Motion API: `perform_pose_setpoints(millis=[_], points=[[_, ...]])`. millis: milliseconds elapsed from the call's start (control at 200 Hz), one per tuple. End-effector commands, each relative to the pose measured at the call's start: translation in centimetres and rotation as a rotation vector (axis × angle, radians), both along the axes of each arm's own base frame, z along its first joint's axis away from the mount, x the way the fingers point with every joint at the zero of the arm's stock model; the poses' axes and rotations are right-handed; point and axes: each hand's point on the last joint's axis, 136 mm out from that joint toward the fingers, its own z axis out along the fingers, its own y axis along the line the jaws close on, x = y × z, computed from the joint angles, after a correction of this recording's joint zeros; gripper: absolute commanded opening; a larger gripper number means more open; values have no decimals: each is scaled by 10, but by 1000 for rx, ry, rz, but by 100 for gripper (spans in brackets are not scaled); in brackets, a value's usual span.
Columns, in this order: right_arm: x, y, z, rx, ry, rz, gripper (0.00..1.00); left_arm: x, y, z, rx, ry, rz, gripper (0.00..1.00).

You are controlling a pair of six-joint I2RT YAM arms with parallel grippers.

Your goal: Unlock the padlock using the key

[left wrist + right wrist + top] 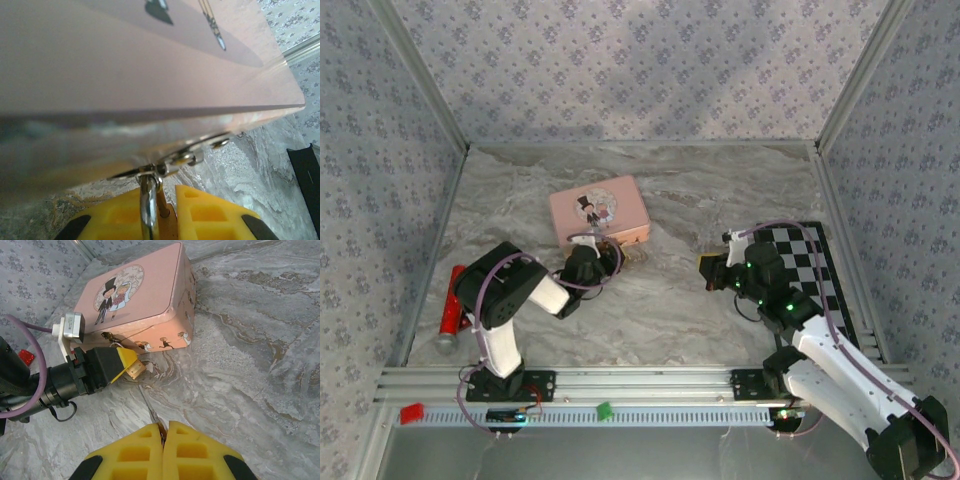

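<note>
In the right wrist view, the small brass padlock [135, 370] sits between the yellow fingers of my left gripper [124, 365], at the front wall of the pink tin box [135, 300]. In the left wrist view, my left gripper [161, 202] is part open around the padlock [167, 222]. Its silver shackle [148, 202] runs up to the box's metal clasp [172, 161]. My right gripper [163, 429] is shut on the thin grey key [150, 407]. The key's blade points at the padlock and its tip is still well short of it. From above, the left gripper [610, 256] and right gripper [712, 270] face each other.
A red cylinder [450, 300] lies at the left wall beside the left arm. A black-and-white checkered mat [817, 262] lies at the right, under the right arm. Patterned walls close in the marble table [670, 310] on three sides.
</note>
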Motion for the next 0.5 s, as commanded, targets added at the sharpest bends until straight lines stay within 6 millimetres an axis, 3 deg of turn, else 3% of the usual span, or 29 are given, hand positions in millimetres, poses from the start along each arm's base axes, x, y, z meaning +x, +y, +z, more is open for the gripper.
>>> perform_pose_setpoints(millis=[0, 350, 500], points=[[0, 2, 0, 22, 15, 3, 0, -20, 1, -11, -45, 102, -22, 14], [3, 15, -7, 94, 63, 12, 0, -23, -6, 9, -234, 139, -38, 14], [1, 29, -21, 115, 115, 31, 0, -21, -10, 10, -289, 193, -61, 14]])
